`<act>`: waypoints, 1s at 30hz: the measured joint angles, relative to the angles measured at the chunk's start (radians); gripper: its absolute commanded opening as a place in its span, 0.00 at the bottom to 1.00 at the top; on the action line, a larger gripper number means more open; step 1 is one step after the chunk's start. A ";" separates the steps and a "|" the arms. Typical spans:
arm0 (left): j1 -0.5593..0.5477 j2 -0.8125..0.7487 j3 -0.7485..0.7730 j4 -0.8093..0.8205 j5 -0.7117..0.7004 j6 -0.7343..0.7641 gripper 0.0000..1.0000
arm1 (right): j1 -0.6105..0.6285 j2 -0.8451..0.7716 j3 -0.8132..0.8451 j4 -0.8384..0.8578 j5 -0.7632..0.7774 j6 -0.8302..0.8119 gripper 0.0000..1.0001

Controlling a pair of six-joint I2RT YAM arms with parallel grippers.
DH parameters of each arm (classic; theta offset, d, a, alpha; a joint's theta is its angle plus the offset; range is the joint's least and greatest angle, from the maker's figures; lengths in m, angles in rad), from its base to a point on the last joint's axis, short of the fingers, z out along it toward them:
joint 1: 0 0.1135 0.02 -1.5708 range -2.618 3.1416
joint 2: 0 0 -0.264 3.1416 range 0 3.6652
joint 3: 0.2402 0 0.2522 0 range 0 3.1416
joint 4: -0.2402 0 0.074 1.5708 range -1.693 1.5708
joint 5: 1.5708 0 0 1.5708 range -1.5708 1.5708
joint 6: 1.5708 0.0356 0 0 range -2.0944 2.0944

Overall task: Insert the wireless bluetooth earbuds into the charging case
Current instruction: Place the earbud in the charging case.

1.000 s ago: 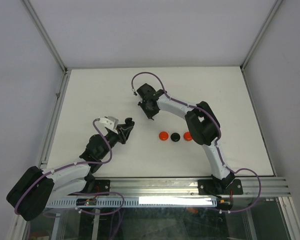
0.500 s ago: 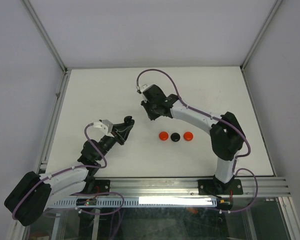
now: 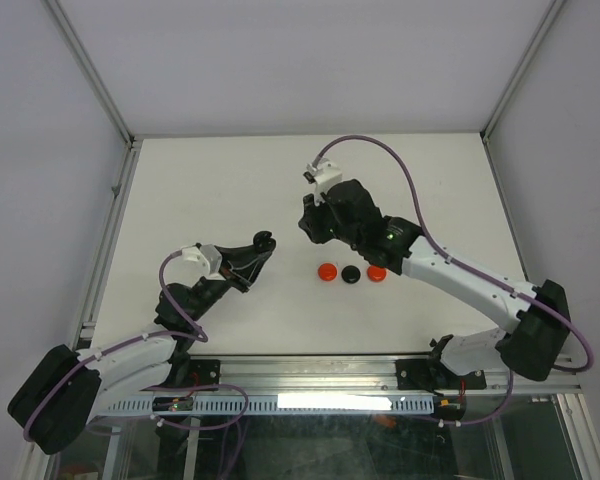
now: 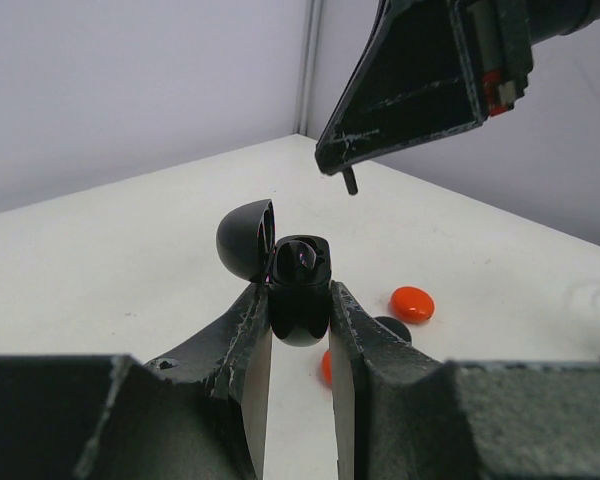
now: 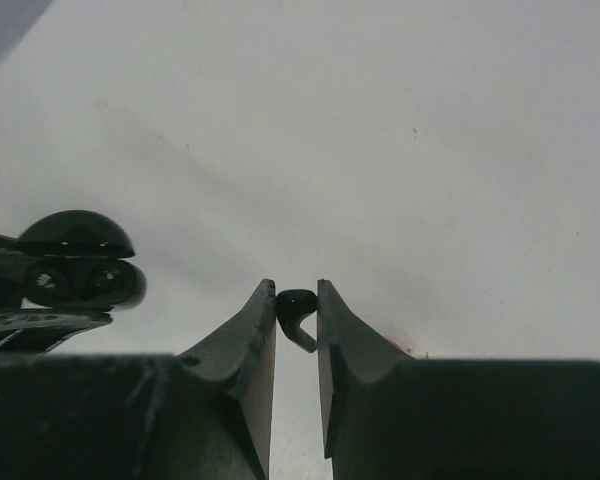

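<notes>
Pinching the black earbud [image 5: 297, 303] in your right gripper [image 3: 309, 227], line its stem over the open charging case [image 4: 299, 300] clamped in your left gripper [image 3: 255, 250] nearby, then lower slowly.

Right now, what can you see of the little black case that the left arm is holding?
The case is small, rounded, glossy black plastic. Its domed lid is flipped open on a hinge, showing dark hollows inside. It stands upright, pinched at its sides between the fingers of the left gripper, held up above the white table. Nothing else touches it.
</notes>
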 measured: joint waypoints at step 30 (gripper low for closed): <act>0.000 0.084 0.061 0.162 0.198 0.010 0.00 | 0.210 -0.233 -0.349 0.677 -0.005 0.027 0.13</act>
